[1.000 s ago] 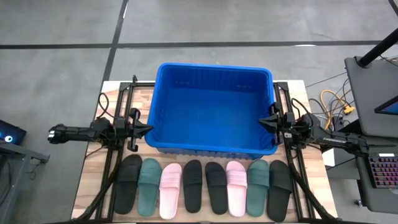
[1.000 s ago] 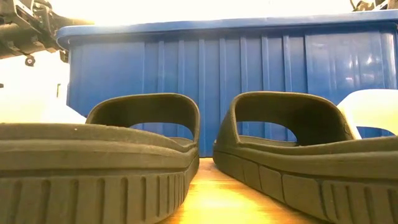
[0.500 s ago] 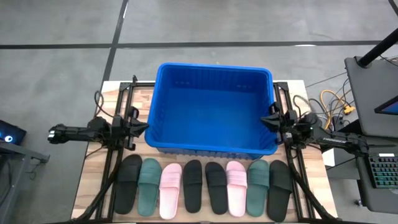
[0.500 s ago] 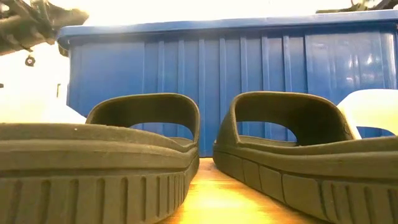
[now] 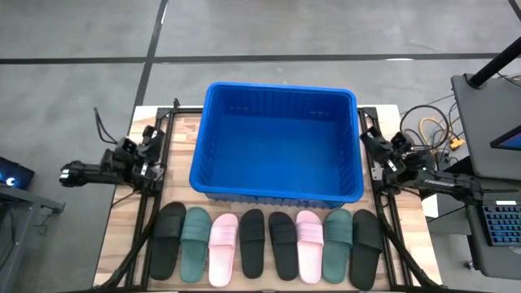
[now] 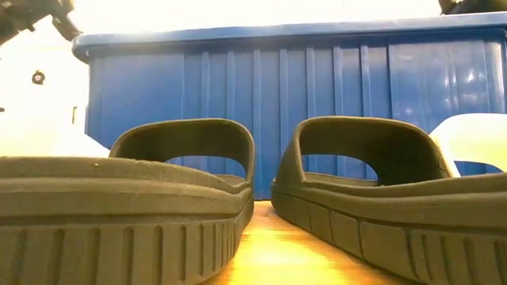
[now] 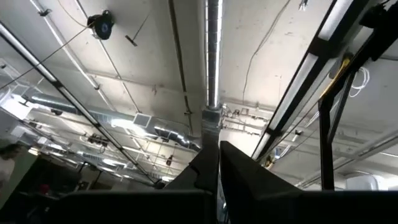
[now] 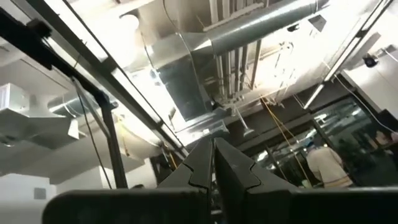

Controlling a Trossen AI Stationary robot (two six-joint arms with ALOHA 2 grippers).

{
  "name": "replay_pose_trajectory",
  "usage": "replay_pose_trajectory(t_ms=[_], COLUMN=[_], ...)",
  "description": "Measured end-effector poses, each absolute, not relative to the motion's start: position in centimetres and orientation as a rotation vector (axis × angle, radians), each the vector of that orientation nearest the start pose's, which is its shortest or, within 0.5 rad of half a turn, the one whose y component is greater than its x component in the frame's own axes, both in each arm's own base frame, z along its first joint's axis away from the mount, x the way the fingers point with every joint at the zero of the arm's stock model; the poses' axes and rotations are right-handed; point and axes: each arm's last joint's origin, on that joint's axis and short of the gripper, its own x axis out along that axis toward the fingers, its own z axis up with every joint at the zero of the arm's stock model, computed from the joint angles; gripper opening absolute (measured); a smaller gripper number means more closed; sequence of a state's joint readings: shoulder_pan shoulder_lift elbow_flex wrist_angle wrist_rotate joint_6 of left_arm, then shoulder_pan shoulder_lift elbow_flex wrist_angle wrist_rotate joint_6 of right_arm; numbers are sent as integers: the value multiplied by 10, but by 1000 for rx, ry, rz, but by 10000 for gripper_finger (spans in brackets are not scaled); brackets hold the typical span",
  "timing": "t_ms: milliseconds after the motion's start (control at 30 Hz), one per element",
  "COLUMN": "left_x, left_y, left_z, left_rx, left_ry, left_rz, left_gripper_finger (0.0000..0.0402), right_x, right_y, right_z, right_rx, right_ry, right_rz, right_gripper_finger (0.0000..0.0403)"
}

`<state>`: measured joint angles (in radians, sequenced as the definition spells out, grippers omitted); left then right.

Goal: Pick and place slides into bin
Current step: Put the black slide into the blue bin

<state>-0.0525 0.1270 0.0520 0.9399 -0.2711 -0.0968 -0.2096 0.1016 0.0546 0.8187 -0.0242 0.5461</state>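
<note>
Here my left gripper (image 5: 149, 140) and right gripper (image 5: 370, 140) flank the empty bin (image 5: 277, 195), both closed on nothing, leaving eight slides (image 5: 269, 245) lined up, unpicked

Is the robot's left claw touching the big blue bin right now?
Apart. The high view shows the left gripper, shut, off to the side of the bin, with bare wooden table plainly between them.

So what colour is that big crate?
Bright blue; the crate shows best in the high view.
</note>
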Motion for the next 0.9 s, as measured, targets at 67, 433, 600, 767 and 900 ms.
replay_pose_trajectory(t_ms=[67, 433, 600, 767, 900], left_x=[72, 94, 97, 101, 105], left_y=[4, 3, 2, 2, 1], left_z=[259, 290, 300, 303, 301], left_rx=[-234, -197, -247, -261, -284], left_ry=[-857, -780, -841, -842, -820], left_rz=[180, 183, 123, 119, 111], left_gripper_finger=[4, 153, 179, 180, 180], right_x=[73, 77, 81, 92, 106], right_y=[-15, -14, -10, -9, -11], right_z=[258, 346, 390, 421, 437], right_rx=[420, 291, 297, 292, 327], right_ry=[-758, -388, -386, -303, -177], right_rz=[21, -56, 132, 228, 210], right_gripper_finger=[15, 115, 137, 137, 130])
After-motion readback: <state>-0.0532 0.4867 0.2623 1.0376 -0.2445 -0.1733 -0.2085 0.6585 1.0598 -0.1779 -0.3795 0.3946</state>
